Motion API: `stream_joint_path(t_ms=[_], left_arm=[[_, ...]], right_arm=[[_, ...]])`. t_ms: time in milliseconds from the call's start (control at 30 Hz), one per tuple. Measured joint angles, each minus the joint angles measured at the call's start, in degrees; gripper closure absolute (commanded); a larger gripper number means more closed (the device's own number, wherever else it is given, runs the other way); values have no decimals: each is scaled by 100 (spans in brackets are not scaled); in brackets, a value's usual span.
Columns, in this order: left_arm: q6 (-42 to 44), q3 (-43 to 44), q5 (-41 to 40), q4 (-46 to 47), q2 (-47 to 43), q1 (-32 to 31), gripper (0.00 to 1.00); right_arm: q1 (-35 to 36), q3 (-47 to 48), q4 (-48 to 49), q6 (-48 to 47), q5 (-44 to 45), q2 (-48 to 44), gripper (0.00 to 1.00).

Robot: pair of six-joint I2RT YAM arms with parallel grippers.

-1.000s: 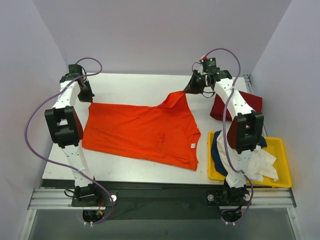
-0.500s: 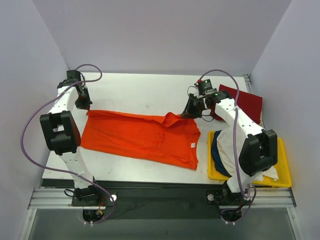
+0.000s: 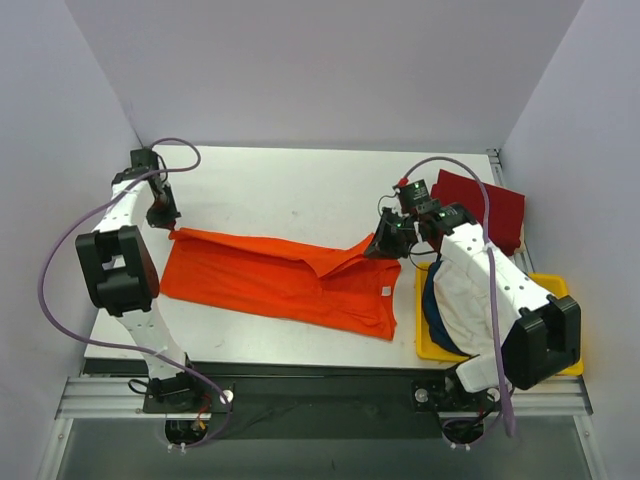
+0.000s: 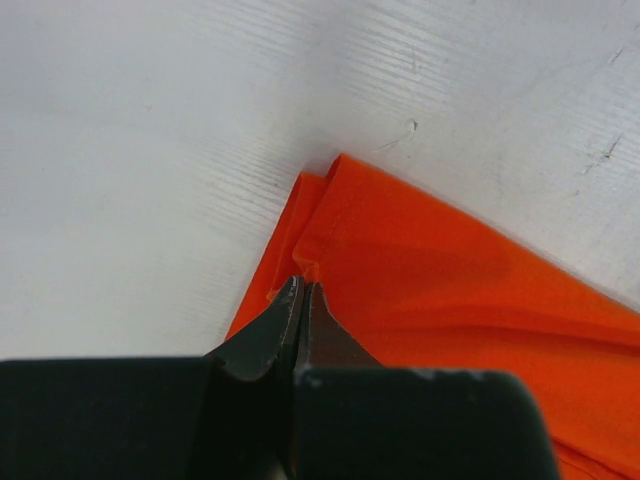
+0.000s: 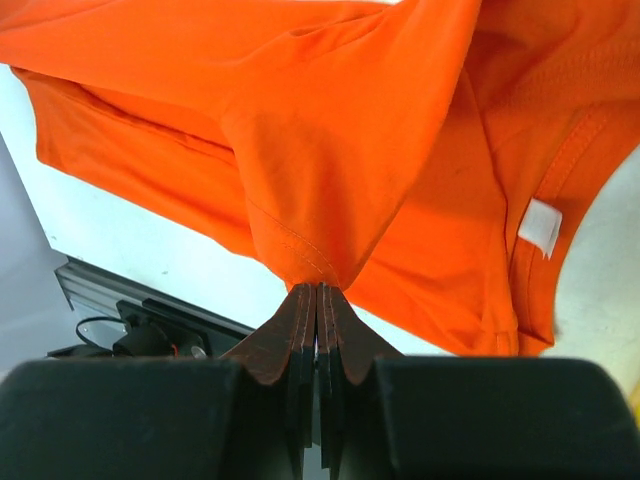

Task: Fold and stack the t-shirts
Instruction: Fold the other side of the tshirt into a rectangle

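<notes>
The bright orange t-shirt lies across the middle of the table, its far edge folded toward the front. My left gripper is shut on its far left corner, low at the table. My right gripper is shut on its far right corner, lifted a little above the shirt's collar end, where a white label shows. A dark red t-shirt lies at the far right. White and navy blue t-shirts lie in the bin.
A yellow plastic bin stands at the front right, under my right arm. Grey walls close in the table on the left, back and right. The table's front edge has a metal rail.
Both grippers have pulled the shirt's far edge toward the front, folding it over. My right gripper has moved down and forward, from the back of the table to beside the bin. The shirt is now narrower.
</notes>
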Motion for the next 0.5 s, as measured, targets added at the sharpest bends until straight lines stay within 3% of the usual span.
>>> stream_joint_path(t_ms=[267, 367, 400, 433, 500], left_arm=[[-57, -284, -33, 48, -291, 192, 100], [-46, -398, -39, 61, -321, 212, 61], [-48, -444, -42, 61, -321, 214, 53], [-72, -509, -52, 70, -321, 221, 42], [-90, -621, -83, 63, -323, 236, 35]], right_arm=[[201, -422, -175, 118, 2, -249, 100], [275, -614, -186, 131, 9, -291, 100], [302, -706, -190, 127, 24, -299, 99], [330, -813, -223, 120, 42, -302, 86], [367, -962, -334, 70, 66, -295, 71]])
